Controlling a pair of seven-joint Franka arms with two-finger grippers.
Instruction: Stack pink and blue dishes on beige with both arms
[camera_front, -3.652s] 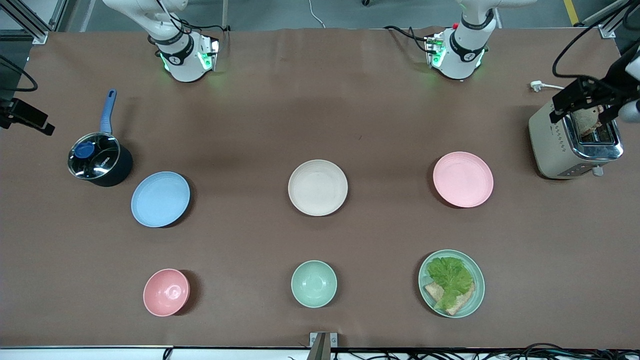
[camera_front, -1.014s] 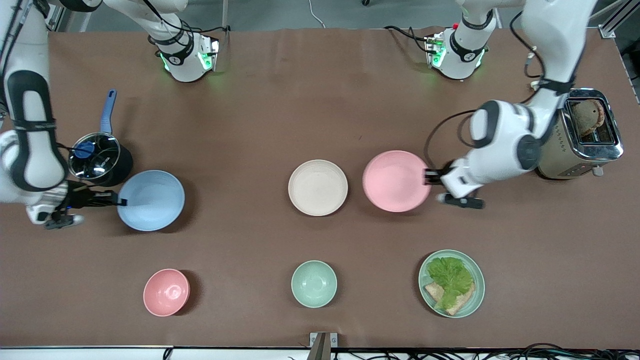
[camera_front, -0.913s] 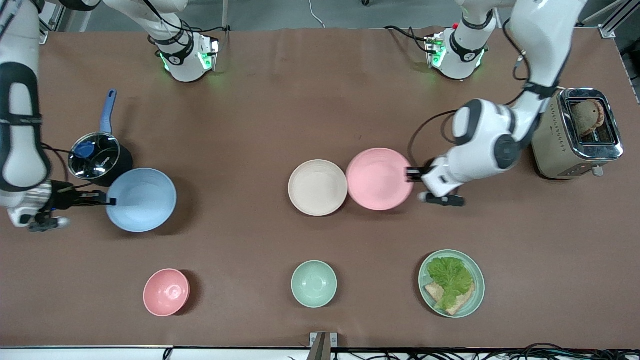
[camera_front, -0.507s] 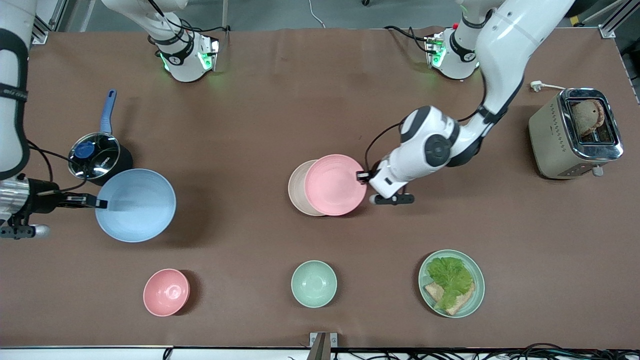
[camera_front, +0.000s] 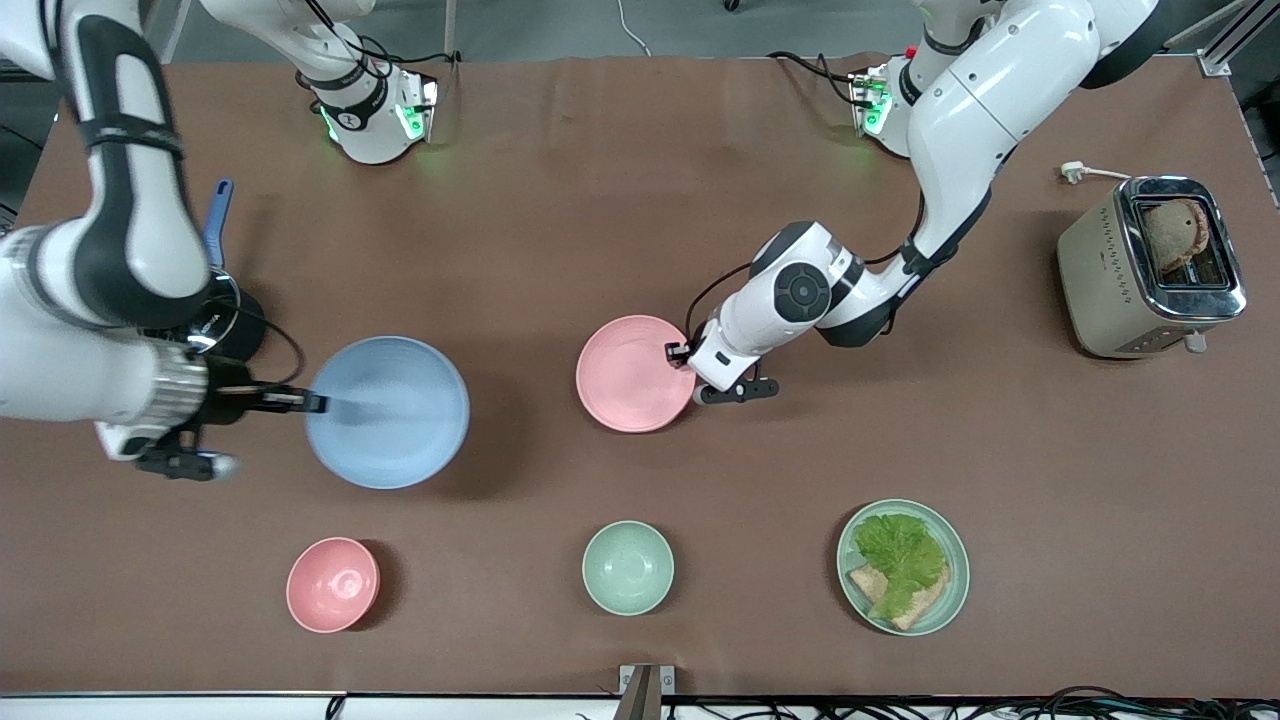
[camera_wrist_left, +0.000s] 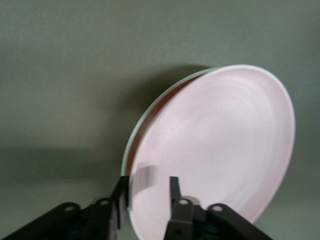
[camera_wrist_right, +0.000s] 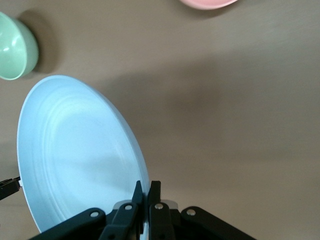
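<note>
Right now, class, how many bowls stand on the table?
2: a pink bowl toward the right arm's end, and a green bowl beside it, nearer the camera than the pink plate.

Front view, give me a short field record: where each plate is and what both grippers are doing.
pink plate: on the beige plate, covering it
blue plate: in the air over bare table
left gripper: open astride the pink plate's rim
right gripper: shut on the blue plate's rim
stack: blue plate not yet added
</note>
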